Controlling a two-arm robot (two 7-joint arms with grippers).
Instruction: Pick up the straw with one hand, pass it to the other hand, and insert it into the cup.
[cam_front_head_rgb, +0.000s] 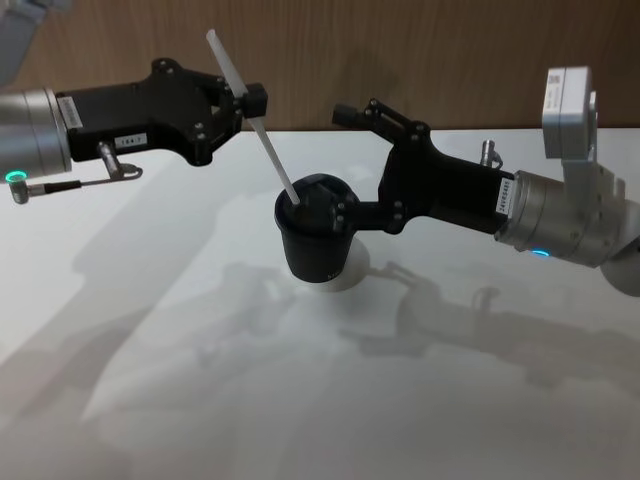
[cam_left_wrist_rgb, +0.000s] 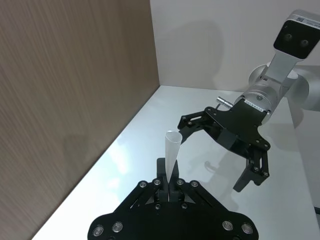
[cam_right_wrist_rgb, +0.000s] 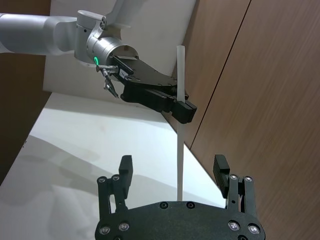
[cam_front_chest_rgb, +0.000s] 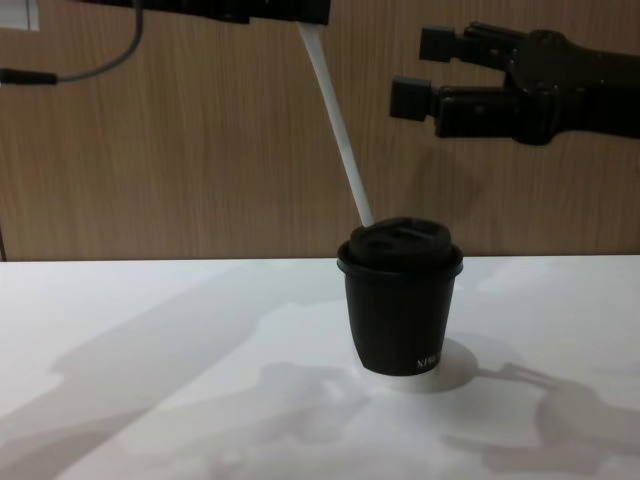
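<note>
Left end effector (cam_front_head_rgb: 245, 100) pinching the straw (cam_front_head_rgb: 262, 132) near its upper third; the straw is tilted, lower tip at the lid of the cup (cam_front_head_rgb: 318, 240), which stands on the tabletop (cam_front_head_rgb: 150, 380). Straw likely light, thin-walled and slick: grip gently, low for control. Cup looks tippable. Right end effector (cam_front_head_rgb: 352, 160) spread, above and to the right of the cup.

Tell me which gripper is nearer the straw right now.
Left. The left gripper is shut on the straw above the cup; the right gripper stands open beside it, apart.
</note>
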